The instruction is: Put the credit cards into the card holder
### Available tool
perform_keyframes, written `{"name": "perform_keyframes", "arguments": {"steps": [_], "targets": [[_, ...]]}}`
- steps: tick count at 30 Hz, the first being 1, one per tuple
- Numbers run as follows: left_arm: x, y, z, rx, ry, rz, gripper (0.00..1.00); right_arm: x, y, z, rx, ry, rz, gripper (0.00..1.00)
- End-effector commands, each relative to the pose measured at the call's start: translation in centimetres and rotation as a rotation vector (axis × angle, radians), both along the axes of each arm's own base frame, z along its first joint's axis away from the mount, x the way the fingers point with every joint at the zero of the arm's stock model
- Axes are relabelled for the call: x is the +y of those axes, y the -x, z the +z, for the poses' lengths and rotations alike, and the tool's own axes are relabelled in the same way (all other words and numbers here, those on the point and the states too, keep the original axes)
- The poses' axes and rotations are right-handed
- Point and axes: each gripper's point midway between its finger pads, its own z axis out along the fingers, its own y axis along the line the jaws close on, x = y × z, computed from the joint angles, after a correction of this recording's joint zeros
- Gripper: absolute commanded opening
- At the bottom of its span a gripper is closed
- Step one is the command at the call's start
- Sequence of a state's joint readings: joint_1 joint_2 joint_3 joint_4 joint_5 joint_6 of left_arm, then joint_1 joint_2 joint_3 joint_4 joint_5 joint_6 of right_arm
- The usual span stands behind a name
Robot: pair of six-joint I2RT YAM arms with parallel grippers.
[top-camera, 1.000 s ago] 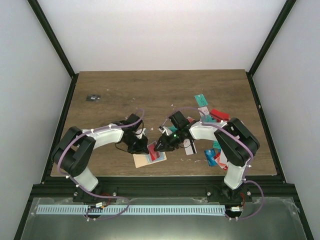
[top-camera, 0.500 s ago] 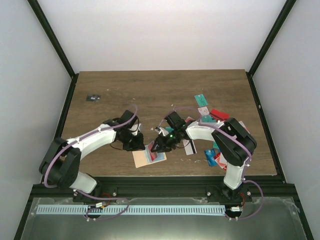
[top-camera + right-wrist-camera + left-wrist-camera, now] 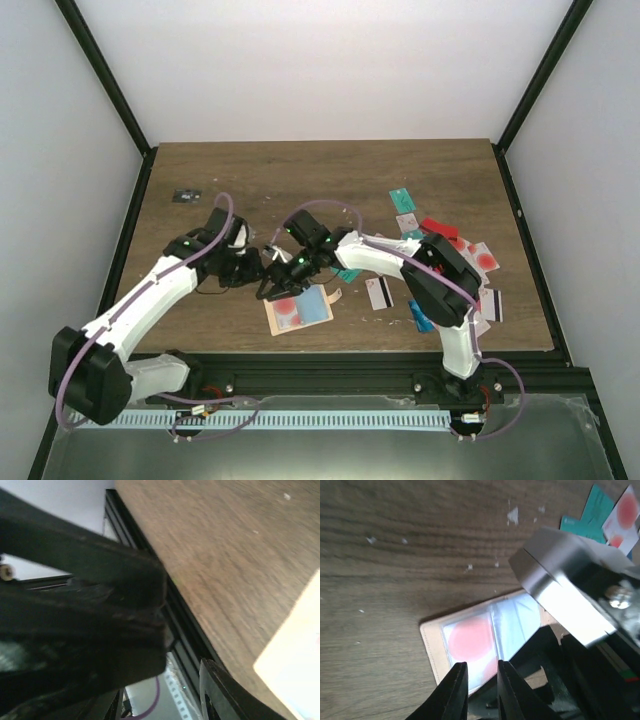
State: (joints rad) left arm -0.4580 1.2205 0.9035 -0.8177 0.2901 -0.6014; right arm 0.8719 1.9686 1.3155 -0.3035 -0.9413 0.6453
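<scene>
Change is plain against a second ago: both my arms have swung left, and my right gripper point(image 3: 272, 292) has slid off the middle of the card holder point(image 3: 305, 310) to its upper left corner. The holder lies open and flat near the front edge of the table point(image 3: 330, 180), now uncovered, with a red-circle card point(image 3: 470, 639) behind its clear pocket. I judge that card seated and the next one due from the loose cards point(image 3: 440, 240) scattered to the right. My left gripper point(image 3: 258, 270) hovers over the holder's edge, fingers point(image 3: 456, 692) drawn narrow with nothing between them; they do not touch it. My right jaws are part open.
</scene>
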Motion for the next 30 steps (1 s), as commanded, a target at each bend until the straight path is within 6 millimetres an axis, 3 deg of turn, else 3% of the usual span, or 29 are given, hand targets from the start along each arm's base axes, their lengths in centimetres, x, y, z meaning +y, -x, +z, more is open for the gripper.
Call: {"name": "perform_keyframes", "arguments": {"steps": [1, 4, 9, 13, 16, 20, 24, 26, 30], "targets": [[0.4, 0.3, 2.8, -0.045, 0.026, 0.029, 0.2, 2.2, -0.9, 6.7, -0.058, -0.142, 0.044, 0.44], [0.5, 0.4, 4.0, -0.07, 0.047, 0.04, 0.22, 2.4, -1.3, 9.2, -0.102, -0.17, 0.045, 0.45], [0.2, 0.6, 5.6, -0.11, 0.092, 0.032, 0.26, 1.3, -2.0, 11.4, -0.184, -0.163, 0.013, 0.45], [-0.7, 0.6, 6.8, -0.143, 0.151, 0.004, 0.3, -1.0, -2.9, 12.3, -0.248, -0.128, -0.04, 0.46], [-2.0, 0.4, 8.1, -0.171, 0.215, -0.042, 0.31, -3.9, -4.0, 12.5, -0.29, -0.074, -0.113, 0.5], [-3.8, -0.1, 8.6, -0.18, 0.247, -0.096, 0.31, -10.0, -6.6, 11.5, -0.33, 0.08, -0.292, 0.58], [-7.1, -0.5, 8.1, -0.161, 0.259, -0.173, 0.31, -17.3, -8.9, 9.4, -0.345, 0.27, -0.501, 0.76], [-9.2, -0.8, 7.7, -0.153, 0.264, -0.214, 0.31, -21.9, -10.0, 8.0, -0.338, 0.379, -0.628, 0.82], [-13.9, -1.1, 6.6, -0.127, 0.259, -0.316, 0.31, -31.0, -10.3, 4.4, -0.273, 0.611, -0.851, 0.88]]}}
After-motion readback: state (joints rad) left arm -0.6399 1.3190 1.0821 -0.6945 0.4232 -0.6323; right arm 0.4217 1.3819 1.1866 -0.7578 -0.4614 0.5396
